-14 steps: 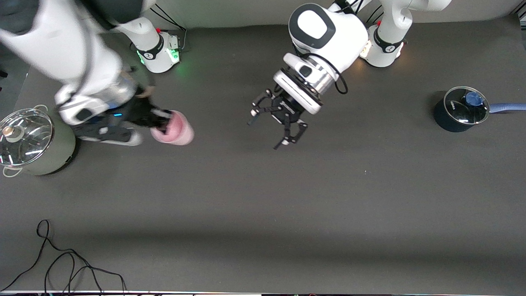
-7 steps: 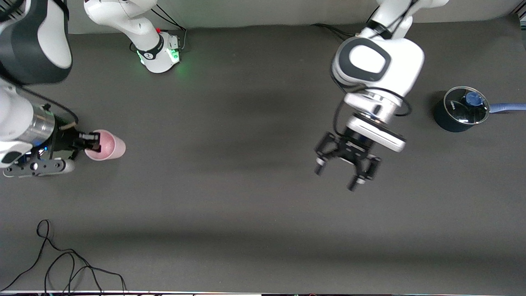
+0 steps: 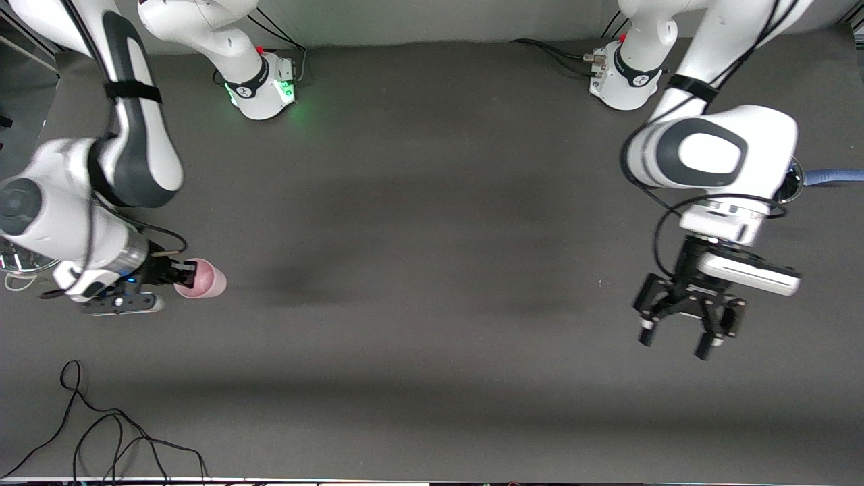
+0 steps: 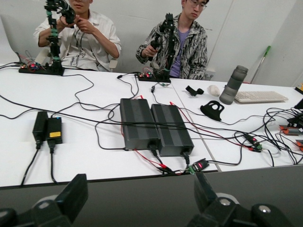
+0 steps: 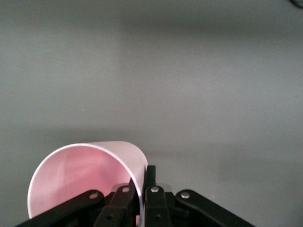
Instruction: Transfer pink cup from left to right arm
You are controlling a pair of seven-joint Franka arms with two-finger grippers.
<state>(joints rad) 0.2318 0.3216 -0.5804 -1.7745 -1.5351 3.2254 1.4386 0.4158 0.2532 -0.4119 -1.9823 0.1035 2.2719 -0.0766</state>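
The pink cup [image 3: 202, 278] is held by the right tool [image 3: 182, 273] over the table [image 3: 432, 270], at the right arm's end. In the front view the cup is seen upright, its mouth turned toward the tool. The right tool is clenched on the rim: in the right wrist view one finger [image 5: 120, 201] is seen inside the pink cup [image 5: 85, 177] and the other against the outside of its wall, so that the wall is pinched between them. Only bare grey table [image 5: 189, 71] is shown past the cup in that view.

The left tool [image 3: 675, 337] is found at the left arm's end, over bare table, well apart from the cup. Its fingers are spread wide and nothing is held between them. In the left wrist view the two fingertips [image 4: 75, 194] are seen far apart at the edge of the picture, and a white desk [image 4: 94, 142] with cables, two black boxes [image 4: 154, 125] and two seated people [image 4: 80, 33] is seen past the table's edge.

A pot with a blue handle [image 3: 833, 176] is shown partly hidden by the left arm. A glass lid [image 3: 13, 256] is glimpsed at the view's edge under the right arm. A black cable [image 3: 101, 432] is laid in loops on the table, nearer to the front camera than the cup.
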